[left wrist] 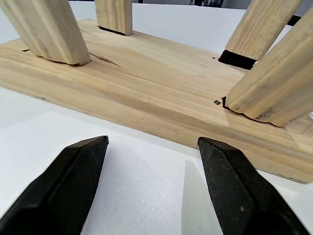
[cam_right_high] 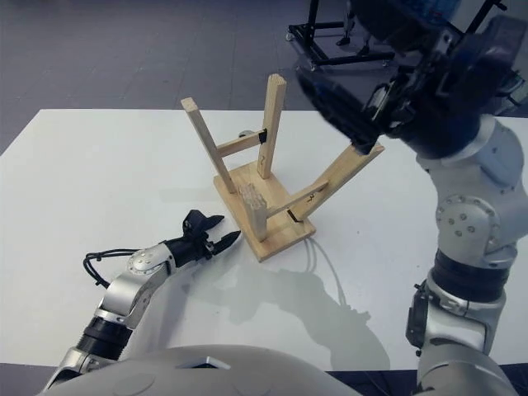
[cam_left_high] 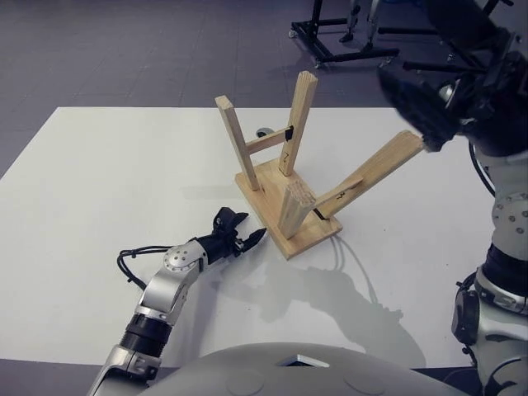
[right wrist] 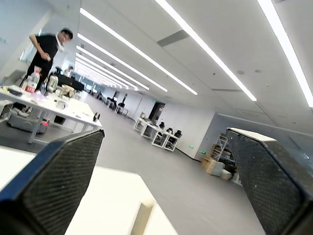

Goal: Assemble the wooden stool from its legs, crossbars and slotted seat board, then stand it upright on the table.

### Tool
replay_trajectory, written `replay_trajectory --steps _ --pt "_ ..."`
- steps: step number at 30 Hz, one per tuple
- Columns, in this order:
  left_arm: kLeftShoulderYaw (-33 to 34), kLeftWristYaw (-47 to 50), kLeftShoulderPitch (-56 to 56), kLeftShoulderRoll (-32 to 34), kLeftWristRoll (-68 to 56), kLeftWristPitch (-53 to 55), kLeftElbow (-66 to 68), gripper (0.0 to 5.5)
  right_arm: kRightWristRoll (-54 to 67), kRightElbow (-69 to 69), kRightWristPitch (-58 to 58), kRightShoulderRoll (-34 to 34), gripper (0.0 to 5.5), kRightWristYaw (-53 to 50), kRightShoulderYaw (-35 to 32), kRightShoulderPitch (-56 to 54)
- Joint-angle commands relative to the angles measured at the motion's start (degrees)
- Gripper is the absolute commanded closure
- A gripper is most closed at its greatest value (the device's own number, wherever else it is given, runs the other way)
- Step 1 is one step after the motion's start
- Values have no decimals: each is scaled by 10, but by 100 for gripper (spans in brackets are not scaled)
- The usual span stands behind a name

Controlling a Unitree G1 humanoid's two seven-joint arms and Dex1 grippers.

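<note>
- The wooden stool sits upside down near the middle of the white counter [cam_left_high: 99, 181], with its slotted seat board [cam_left_high: 307, 238] flat on the surface and its legs pointing up.
- All four legs stand in the board. The far pair [cam_left_high: 238, 140] is joined by a crossbar [cam_left_high: 268, 142], and the near pair by a second crossbar [cam_left_high: 342, 194].
- One near leg [cam_left_high: 384, 165] leans far outward to the right, so it may not be fully seated yet.
- The right pincer [right wrist: 164, 139] is raised high, well clear of that leg, with its fingers spread wide, not visibly gripping anything.
- The left pincer [cam_left_high: 252, 227] lies low on the counter just beside the board's near edge, also spread and holding nothing.
- Assembly looks almost finished. What probably remains is straightening the leaning leg, then turning the stool onto its feet.
</note>
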Motion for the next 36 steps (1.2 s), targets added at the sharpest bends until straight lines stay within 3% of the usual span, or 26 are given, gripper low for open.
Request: replay_trajectory --steps 1,8,13,25,36 --pt "24 17 53 9 -15 27 -64 214 -127 -4 -78 30 92 -38 30 44" --pt "87 28 122 20 -101 77 -255 214 -307 5 -219 54 92 -72 63 159" --pt "107 56 100 13 -150 113 -326 214 -377 -6 -220 72 92 -127 69 191" --pt "97 79 54 13 -197 134 -359 214 -653 9 -269 52 92 -216 136 292" --pt "93 78 44 13 -220 124 -363 214 -684 23 -225 62 92 -225 175 335"
